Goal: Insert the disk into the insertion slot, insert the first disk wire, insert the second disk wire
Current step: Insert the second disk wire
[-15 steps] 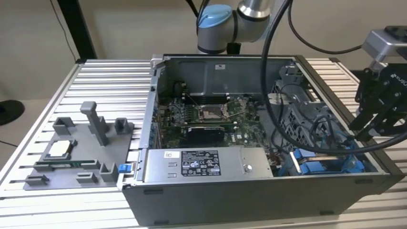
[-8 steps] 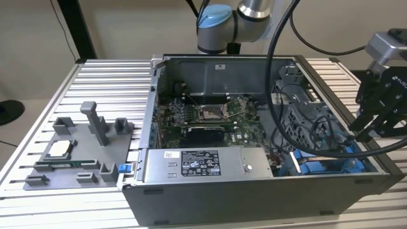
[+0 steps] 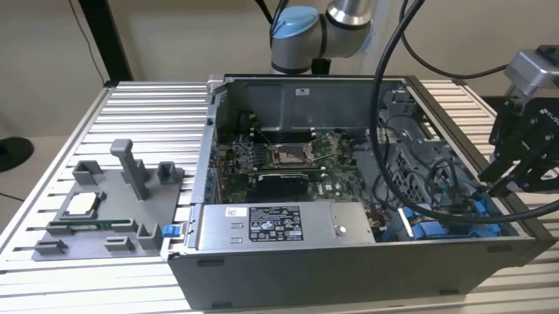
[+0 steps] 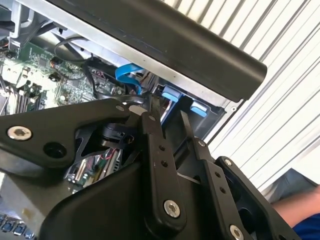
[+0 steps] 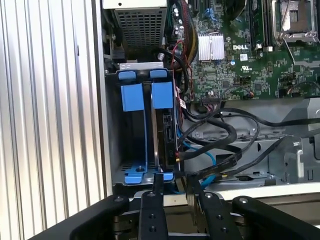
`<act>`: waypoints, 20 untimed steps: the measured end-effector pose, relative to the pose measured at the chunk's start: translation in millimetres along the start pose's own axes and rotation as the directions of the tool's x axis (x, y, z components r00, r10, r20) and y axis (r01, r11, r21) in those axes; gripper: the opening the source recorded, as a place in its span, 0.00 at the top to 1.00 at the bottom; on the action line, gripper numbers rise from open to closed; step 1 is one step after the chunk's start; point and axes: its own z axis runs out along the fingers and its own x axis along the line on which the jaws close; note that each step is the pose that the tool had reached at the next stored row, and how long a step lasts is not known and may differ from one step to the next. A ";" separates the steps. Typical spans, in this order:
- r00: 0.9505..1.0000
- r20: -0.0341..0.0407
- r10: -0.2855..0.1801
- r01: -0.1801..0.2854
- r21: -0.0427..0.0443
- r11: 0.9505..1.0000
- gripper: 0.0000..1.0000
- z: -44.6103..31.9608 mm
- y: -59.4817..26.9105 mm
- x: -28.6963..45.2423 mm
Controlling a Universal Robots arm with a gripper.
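In the exterior view, the gripper (image 3: pixel 517 178) is poised near the insertion slot (image 3: pixel 447 226). In the second wrist view, the jaws are seen slightly parted, with nothing gripped. In the first wrist view, the disk (image 5: pixel 166 134) appears seated in that slot; the crowding black cables (image 5: pixel 220 145) could be snagged.

In the exterior view the arm's grey shoulder joint (image 3: pixel 302 36), capped in blue, sits at twelve o'clock. The wrist (image 3: pixel 535 69) is out at three o'clock. Below it the black claw (image 3: pixel 506 184) points down and toward eight o'clock. In both wrist views its two fingers (image 5: pixel 153 200) stand slightly apart, gripping nothing.
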 end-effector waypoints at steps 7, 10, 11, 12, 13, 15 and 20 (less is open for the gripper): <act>1.000 0.011 -0.014 0.014 -0.005 1.000 0.00 2.5 -3.4 1.5; 1.000 0.012 -0.019 0.019 -0.005 1.000 0.00 2.4 -3.6 1.5; 1.000 0.012 -0.019 0.019 -0.005 1.000 0.00 2.5 -3.7 1.5; 1.000 0.012 -0.019 0.019 -0.005 1.000 0.00 2.5 -3.7 1.5; 1.000 0.012 -0.019 0.019 -0.005 1.000 0.00 2.5 -3.7 1.5; 1.000 0.012 -0.019 0.019 -0.005 1.000 0.00 2.5 -3.7 1.5; 1.000 0.013 -0.021 0.021 -0.005 1.000 0.00 4.4 -3.9 1.7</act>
